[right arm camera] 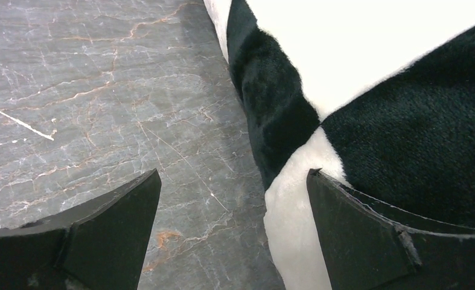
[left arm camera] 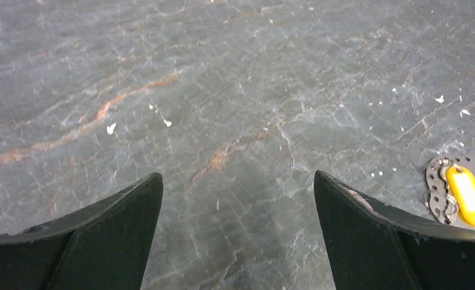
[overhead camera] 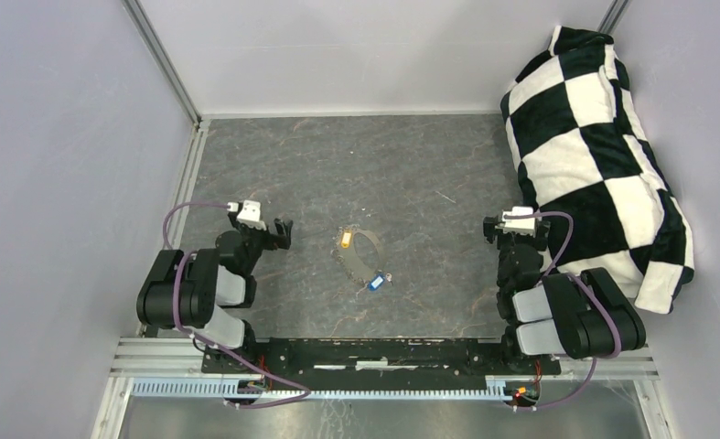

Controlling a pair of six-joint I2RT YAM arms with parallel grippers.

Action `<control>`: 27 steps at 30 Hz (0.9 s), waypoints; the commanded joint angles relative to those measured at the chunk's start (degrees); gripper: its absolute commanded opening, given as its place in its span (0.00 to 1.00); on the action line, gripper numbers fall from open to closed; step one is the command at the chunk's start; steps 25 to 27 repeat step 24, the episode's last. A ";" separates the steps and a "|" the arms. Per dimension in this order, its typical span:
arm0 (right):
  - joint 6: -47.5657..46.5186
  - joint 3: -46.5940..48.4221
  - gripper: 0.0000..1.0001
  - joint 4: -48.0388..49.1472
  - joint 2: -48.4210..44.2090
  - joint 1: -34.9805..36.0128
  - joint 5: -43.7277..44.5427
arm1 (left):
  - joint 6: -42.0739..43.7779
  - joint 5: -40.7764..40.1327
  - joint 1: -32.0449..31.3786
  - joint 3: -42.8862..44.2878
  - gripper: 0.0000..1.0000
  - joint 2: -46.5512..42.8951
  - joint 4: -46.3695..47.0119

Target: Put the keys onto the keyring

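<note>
Grey keyring (overhead camera: 362,255), keys (overhead camera: 345,240) between left hand (overhead camera: 285,233) and right hand (overhead camera: 491,230) (both agape, empty)

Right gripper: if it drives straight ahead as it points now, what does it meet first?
Probably the checkered blanket, whose edge lies right ahead of the right gripper, jaws open. Depth is unclear; tilted downward, it might touch the table first.

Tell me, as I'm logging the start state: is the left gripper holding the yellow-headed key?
No, the left gripper stands open and empty, and the yellow-headed key lies apart from it, off to one side.
</note>
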 commanded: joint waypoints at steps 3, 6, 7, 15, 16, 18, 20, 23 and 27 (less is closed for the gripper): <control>0.83 -3.75 0.98 -0.73 -0.24 -3.26 -9.80 | 1.64 -6.81 -0.73 6.28 1.00 0.27 -2.71; 0.68 -4.26 0.98 0.14 -0.47 -3.31 -9.61 | 1.21 -6.92 -0.71 5.34 1.00 0.05 -0.88; 0.65 -4.50 0.98 0.33 -0.73 -3.29 -9.58 | 1.16 -7.19 -0.68 5.27 1.00 -0.22 -1.03; 0.65 -4.52 0.98 0.40 -0.60 -3.21 -9.54 | 0.99 -7.53 -0.68 5.47 1.00 0.05 -0.95; 0.67 -4.51 0.98 0.38 -0.54 -3.28 -9.54 | 1.00 -7.55 -0.69 5.63 1.00 0.22 -1.08; 0.65 -4.51 0.98 0.40 -0.60 -3.31 -9.57 | 0.98 -7.55 -0.69 5.84 1.00 0.31 -1.54; 0.67 -4.51 0.98 0.42 -0.60 -3.28 -9.61 | 1.00 -7.53 -0.75 6.04 1.00 0.60 -1.56; 0.65 -4.51 0.98 0.41 -0.63 -3.25 -9.57 | 0.95 -7.58 -0.69 5.76 1.00 0.32 -1.29; 0.65 -4.54 0.98 0.40 -0.65 -3.25 -9.57 | 1.00 -7.61 -0.68 5.52 1.00 -0.02 -1.14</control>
